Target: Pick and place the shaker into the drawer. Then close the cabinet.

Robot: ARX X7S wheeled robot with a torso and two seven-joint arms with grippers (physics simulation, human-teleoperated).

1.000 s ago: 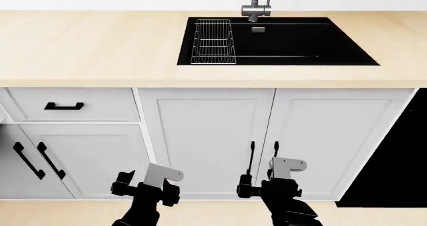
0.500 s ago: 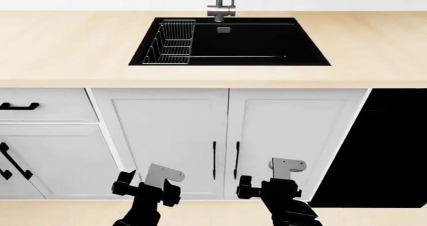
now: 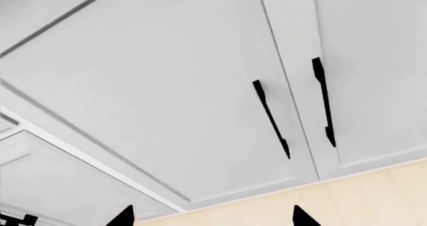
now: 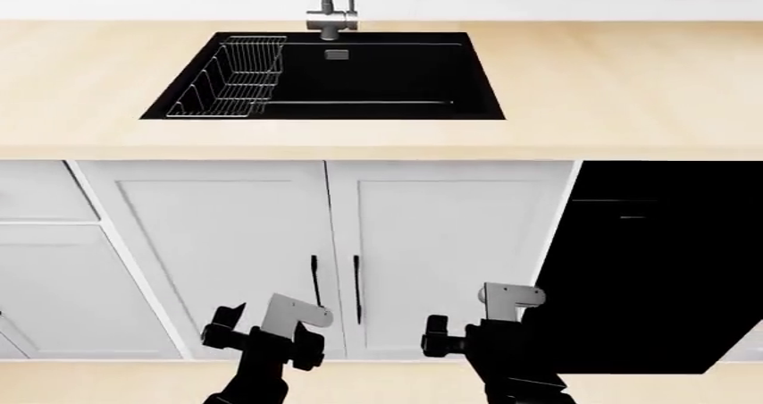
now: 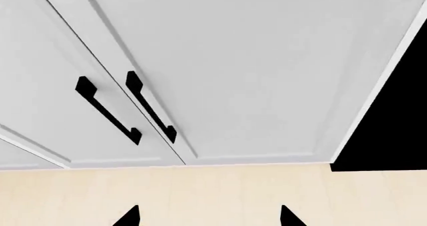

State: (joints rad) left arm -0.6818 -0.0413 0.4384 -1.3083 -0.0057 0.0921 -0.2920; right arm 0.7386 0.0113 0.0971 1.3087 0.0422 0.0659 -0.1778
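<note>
While our left gripper (image 4: pixel 256 332) and right gripper (image 4: pixel 477 328) hang open and empty before closed white cabinet doors (image 4: pixel 441 252), we see no shaker and just the edge of a drawer; black sink (image 4: pixel 357 73) above.

We're looking at two white cabinet doors (image 5: pixel 253 71) meeting at a seam, each carrying a slim black handle (image 5: pixel 107 110), the pair sitting just beside each other. A black panel (image 5: pixel 393 121) is showing beside the doors. Pale wooden floor (image 5: pixel 200 196) is running below, and our right hand's (image 5: pixel 208 217) two dark fingertips (image 5: pixel 128 218) are poking in, standing apart.

Black arms (image 4: pixel 256 377) carry grey angular wrist brackets (image 4: pixel 292 313).
</note>
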